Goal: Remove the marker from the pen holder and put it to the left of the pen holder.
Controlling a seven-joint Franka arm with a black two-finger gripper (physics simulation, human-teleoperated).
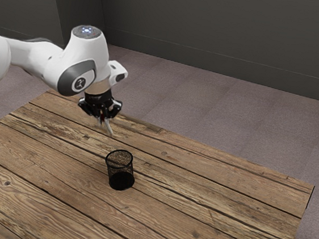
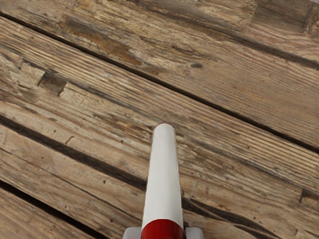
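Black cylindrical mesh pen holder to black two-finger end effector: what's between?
Exterior view: white-and-red marker, slanting down from the end effector; past its tip, bare brown wooden tabletop up to the pen holder.

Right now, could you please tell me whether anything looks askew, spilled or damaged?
Nothing stands out: the pen holder stands upright, and my gripper holds the marker, slanting, above the table, whose weathered planks look worn.

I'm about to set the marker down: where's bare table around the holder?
The table is bare from the holder to its edge on the exterior view's right, and also on the exterior view's left of the holder. Tightest is beyond the holder, where the tool hangs with the marker.
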